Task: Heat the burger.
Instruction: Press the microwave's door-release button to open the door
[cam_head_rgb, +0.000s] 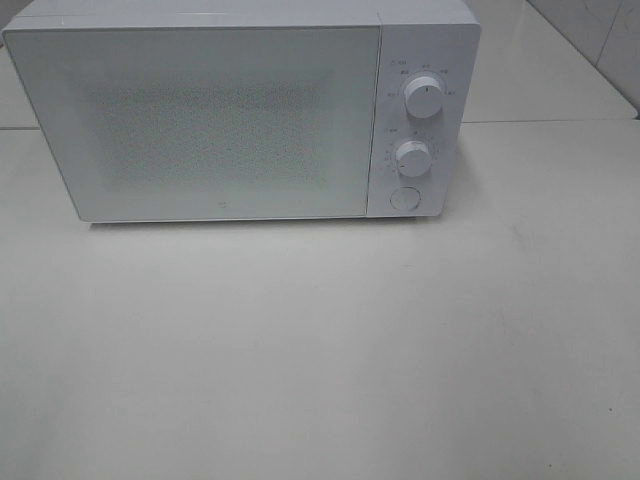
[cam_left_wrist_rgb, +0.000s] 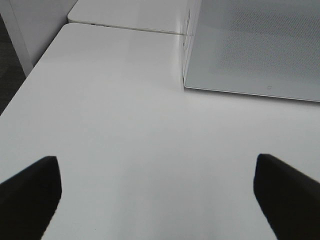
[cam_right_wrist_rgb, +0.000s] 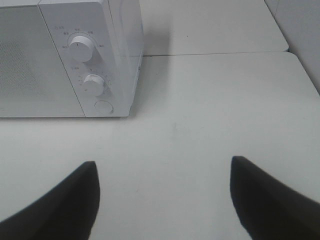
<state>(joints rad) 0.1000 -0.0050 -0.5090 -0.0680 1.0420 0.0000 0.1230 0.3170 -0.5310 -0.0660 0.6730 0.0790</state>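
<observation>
The burger is out of view in all three pictures. A white microwave (cam_head_rgb: 220, 110) stands at the back of the white table with its door shut; its door (cam_left_wrist_rgb: 255, 45) also fills a corner of the left wrist view, and its control panel (cam_right_wrist_rgb: 90, 65) shows in the right wrist view. My left gripper (cam_left_wrist_rgb: 157, 200) is open over bare table, well short of the microwave's left front corner. My right gripper (cam_right_wrist_rgb: 162, 200) is open too, over bare table in front of the panel. Nothing lies between either pair of fingers. Neither arm appears in the exterior high view.
The panel carries two round knobs, an upper knob (cam_head_rgb: 424, 97) and a lower knob (cam_head_rgb: 412, 157), with a round button (cam_head_rgb: 404, 198) below them. A second table (cam_right_wrist_rgb: 210, 25) abuts behind, with a seam between. The table's left edge (cam_left_wrist_rgb: 30, 75) drops to a dark floor.
</observation>
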